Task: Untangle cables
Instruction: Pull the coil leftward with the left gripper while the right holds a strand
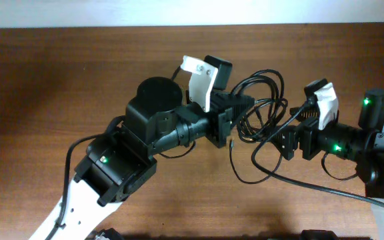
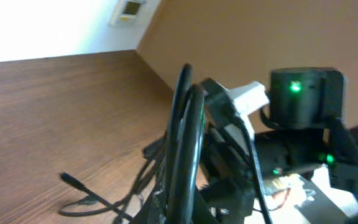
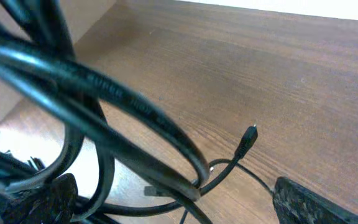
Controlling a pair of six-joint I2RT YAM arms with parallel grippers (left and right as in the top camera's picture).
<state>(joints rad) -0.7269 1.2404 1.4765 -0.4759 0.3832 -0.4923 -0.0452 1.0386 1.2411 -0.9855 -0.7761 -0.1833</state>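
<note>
Step in hand, by my reading: early separation, the bundle held up but not yet parted. Left fingers (image 1: 244, 107) are clamped shut on the cables (image 1: 264, 100). The tangle hangs from them as a few overlapping loops, spreading away from the tips toward the other arm. Right fingers (image 1: 287, 133) stand spread wide, gripping nothing that I can make out. In the right wrist view several loops cross close in front of them, and whether any strand lies between the tips I cannot tell. One loose plug end (image 3: 248, 140) hangs in the air in front of the right fingers, and a second free tail (image 2: 67, 178) hangs in the air below the left pair. The next move likely calls for the right fingers to single out one strand or a free end, close on it alone, and draw it away from the left grip without cinching the loops tighter. The surface is dark brown wood grain, matte, bare apart from the cords and arms. As for the room, a white wall stands beyond the bench, with a small pale wall plate (image 2: 129, 7) on it.
</note>
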